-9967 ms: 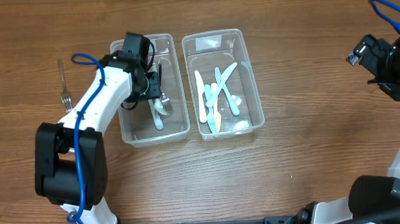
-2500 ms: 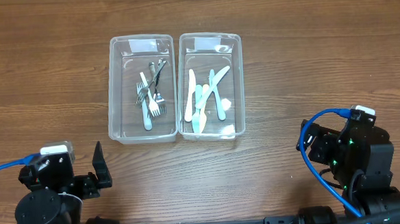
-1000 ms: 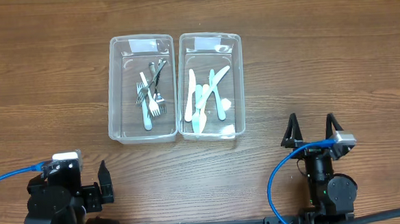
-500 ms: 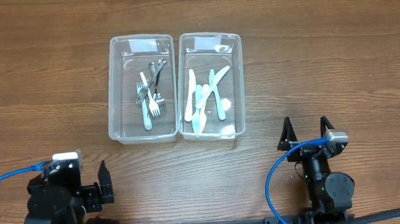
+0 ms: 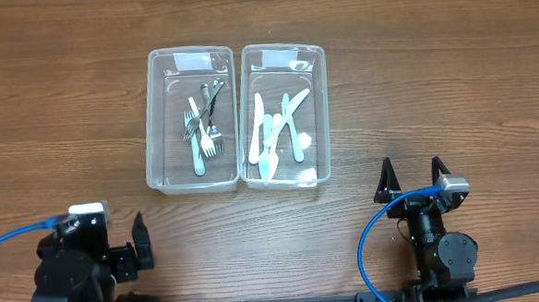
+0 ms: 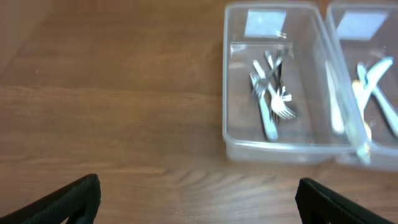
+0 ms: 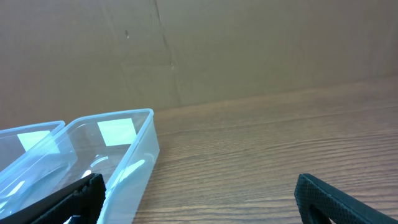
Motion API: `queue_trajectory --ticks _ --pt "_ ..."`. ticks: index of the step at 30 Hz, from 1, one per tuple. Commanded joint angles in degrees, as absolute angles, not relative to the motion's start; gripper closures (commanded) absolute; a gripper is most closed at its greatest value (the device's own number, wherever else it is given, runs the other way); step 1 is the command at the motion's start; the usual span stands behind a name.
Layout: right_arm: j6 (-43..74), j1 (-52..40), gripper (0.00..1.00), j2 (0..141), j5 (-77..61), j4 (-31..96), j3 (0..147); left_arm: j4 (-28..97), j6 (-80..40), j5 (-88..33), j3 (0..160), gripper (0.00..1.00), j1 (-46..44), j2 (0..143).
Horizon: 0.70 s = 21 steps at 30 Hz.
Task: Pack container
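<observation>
— Which way does the left box [image 5: 150, 129] lie from the left claw [image 6: 198, 186]?
— Ahead, a little to its right, well apart. The forks [image 5: 199, 127] inside lie mostly along its long side, which runs away from the robot.
— And the right box [image 5: 322, 111]?
— Just beside it, holding plastic cutlery [image 5: 278, 132]. The right claw [image 5: 410, 173] is nearer, with that box ahead to its left. Both claws gape wide and are empty.

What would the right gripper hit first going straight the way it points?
Probably nothing close. The open right gripper points across bare wooden table, passing right of the clear plastic container of pale plastic cutlery. The brown cardboard wall beyond would come first, though depth is unclear.
</observation>
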State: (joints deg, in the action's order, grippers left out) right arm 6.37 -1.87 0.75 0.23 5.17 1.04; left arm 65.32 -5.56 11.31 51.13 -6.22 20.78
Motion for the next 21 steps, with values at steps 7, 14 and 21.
queue_trajectory --ticks 7,14,21 --pt "6.1 -1.9 0.00 0.4 -0.1 4.8 0.5 38.5 -4.1 -0.8 22.4 0.00 0.0 2.5" --pt "6.1 -1.9 0.00 0.4 -0.1 4.8 0.5 12.1 7.2 -1.2 9.0 0.00 0.0 0.2" --pt "6.1 -1.9 0.00 0.4 -0.1 4.8 0.5 2.0 10.1 -3.9 0.2 0.00 0.0 0.2"
